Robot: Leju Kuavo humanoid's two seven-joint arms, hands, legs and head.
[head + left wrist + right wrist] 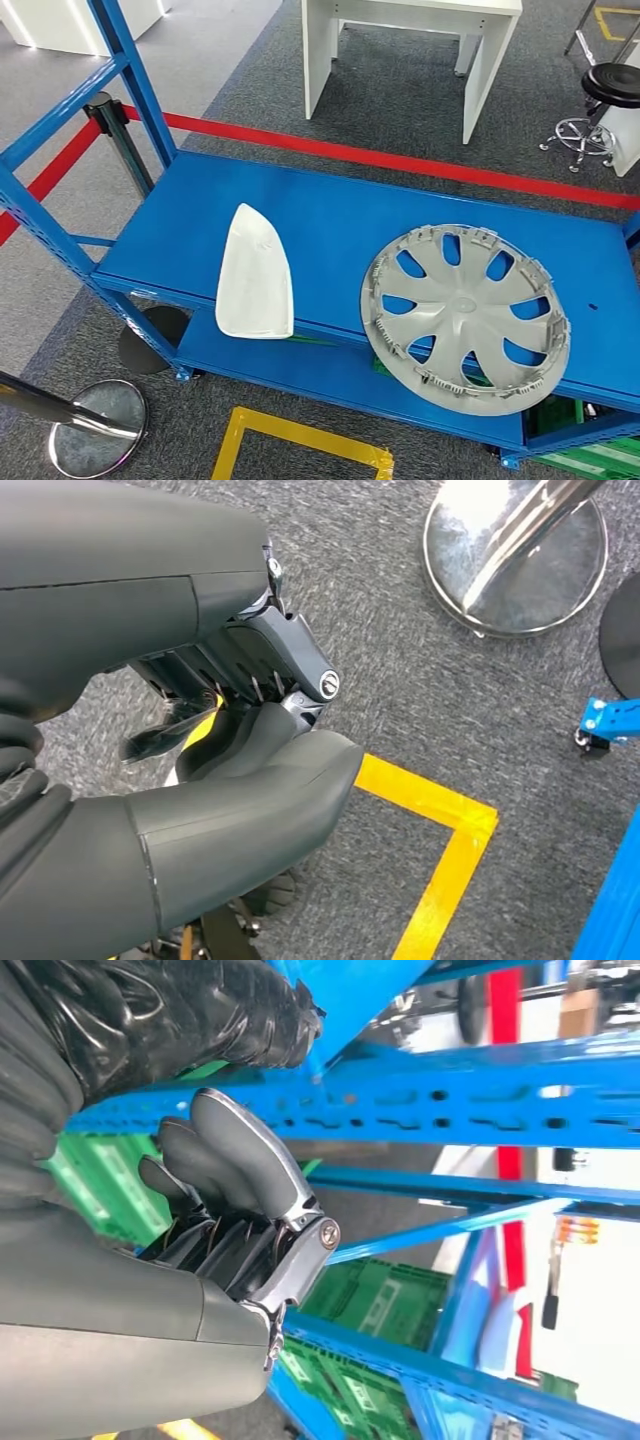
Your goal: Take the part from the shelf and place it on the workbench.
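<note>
Head view: a blue shelf (340,215) fills the middle of the scene, seen from above. A white curved part (255,275) lies toward its left near edge, overhanging slightly. A grey wheel cover (464,317) lies flat to the right — well apart from the white part. A red barrier tape (392,160) runs behind the shelf, and a white table (411,45) stands far beyond it.

Left wrist view: the left hand (226,720) hangs over grey carpet with fingers curled inward, holding nothing. Yellow floor tape (438,830) lies beneath it.

Right wrist view: the right hand (234,1210) sits beside the blue shelf rails — fingers curled in, nothing held. Green crates (370,1305) sit on a lower level.
</note>
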